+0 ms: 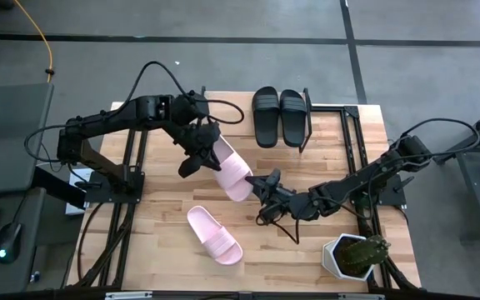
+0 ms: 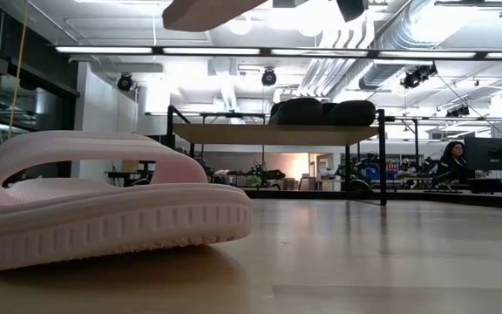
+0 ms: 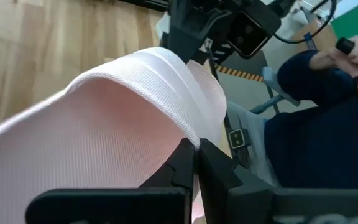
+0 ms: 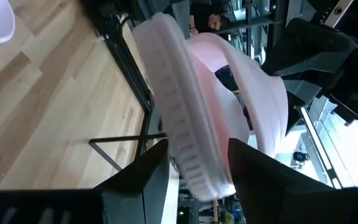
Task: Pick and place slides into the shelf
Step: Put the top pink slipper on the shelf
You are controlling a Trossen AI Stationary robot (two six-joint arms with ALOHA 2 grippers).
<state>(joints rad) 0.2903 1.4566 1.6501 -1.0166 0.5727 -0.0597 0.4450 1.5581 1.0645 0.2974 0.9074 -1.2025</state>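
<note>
Seen from above, a light wooden worktop sits on a grey floor. The left arm reaches in from the left, and its left pincer is clamped on the strap of a raised pink slide, held in the air above the middle of the worktop. In the left wrist view its dark fingers pinch the ribbed pink strap. The right arm comes in from the right edge, and the right pincer meets the same slide at its near end. In the right wrist view its fingers stand apart on either side of the sole's edge, and I cannot tell whether they press it.

The second pink slide lies flat on the worktop, nearer and a little left of centre, with bare wood around it. The two black slides sit side by side on the shelf at the far edge, with open room on the shelf top to their left. A potted plant stands at the near right corner.

No readable writing or brand marks show on anything.
</note>
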